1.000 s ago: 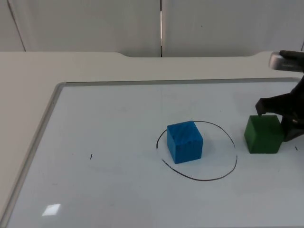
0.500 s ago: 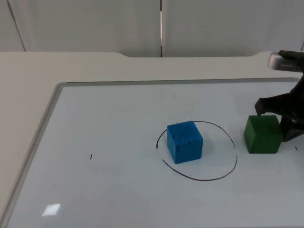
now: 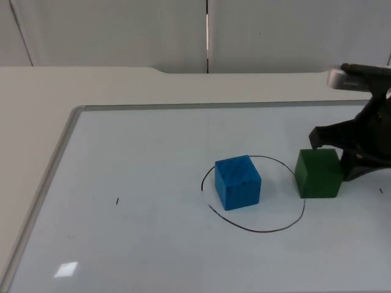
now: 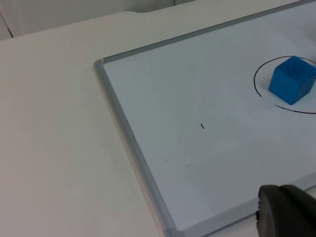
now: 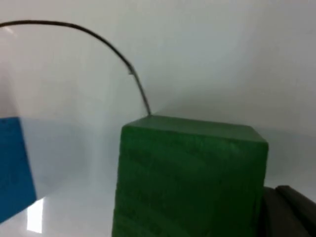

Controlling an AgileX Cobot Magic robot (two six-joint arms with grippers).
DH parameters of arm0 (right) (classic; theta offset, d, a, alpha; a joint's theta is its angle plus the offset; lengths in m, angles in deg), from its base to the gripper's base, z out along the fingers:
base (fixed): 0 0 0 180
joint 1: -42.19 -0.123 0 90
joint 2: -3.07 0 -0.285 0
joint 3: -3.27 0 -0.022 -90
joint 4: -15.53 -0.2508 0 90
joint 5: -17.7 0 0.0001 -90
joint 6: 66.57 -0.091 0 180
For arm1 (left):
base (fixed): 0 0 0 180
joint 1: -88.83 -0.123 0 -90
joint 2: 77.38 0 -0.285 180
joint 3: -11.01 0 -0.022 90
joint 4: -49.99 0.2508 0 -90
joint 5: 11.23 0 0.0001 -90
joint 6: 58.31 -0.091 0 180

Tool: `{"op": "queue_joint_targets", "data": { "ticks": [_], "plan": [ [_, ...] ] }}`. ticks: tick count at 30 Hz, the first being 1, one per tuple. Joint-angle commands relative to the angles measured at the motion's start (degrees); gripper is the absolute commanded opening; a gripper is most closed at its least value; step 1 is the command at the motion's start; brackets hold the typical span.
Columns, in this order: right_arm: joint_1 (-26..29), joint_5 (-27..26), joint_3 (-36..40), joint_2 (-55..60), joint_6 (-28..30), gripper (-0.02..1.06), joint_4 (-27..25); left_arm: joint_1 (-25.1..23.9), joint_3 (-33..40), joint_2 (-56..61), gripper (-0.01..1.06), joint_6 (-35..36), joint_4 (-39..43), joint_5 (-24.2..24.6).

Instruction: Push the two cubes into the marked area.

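Note:
A blue cube (image 3: 237,182) sits inside the left half of a circle (image 3: 263,231) drawn in black on the whiteboard. A green cube (image 3: 317,175) rests on the circle's right edge, straddling the line. My right gripper (image 3: 335,157) is shut and pressed against the green cube's right side. In the right wrist view the green cube (image 5: 187,177) looms close, with the line (image 5: 98,37) curving past it and the blue cube (image 5: 12,168) beyond. My left gripper (image 4: 284,217) waits off the board's near left corner, far from the blue cube (image 4: 292,80).
The whiteboard's grey frame (image 3: 61,159) runs along its left and far sides, with bare beige table around it. A small black mark (image 3: 117,201) lies on the board left of the circle.
My right gripper has moved left, sliding the green cube from outside the circle onto its right edge. The blue cube has stayed in place.

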Motion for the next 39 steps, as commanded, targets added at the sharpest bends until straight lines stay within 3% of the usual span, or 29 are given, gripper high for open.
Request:
{"op": "queue_joint_targets", "data": {
  "ticks": [1,14,20,26,39],
  "plan": [
    [-1.1,-1.1,-0.3,0.0,0.1,0.00,-0.2,0.0,0.3,0.3,0.00,0.4,0.1,-0.6],
    [-1.1,-1.4,-0.3,0.0,0.1,0.00,-0.3,0.0,0.3,0.3,0.00,0.4,0.1,-0.6],
    [-1.1,-5.0,-0.3,0.7,0.1,0.00,-0.4,0.0,0.3,0.3,0.00,0.4,0.1,-0.6],
    [-1.1,-5.1,-0.3,2.3,0.1,0.00,-1.5,0.0,0.3,0.3,0.00,0.4,0.1,-0.6],
    [-5.7,-9.3,-0.3,2.8,-0.3,0.00,-1.5,0.0,0.3,0.3,0.00,0.4,0.1,-0.6]
  ]
}}
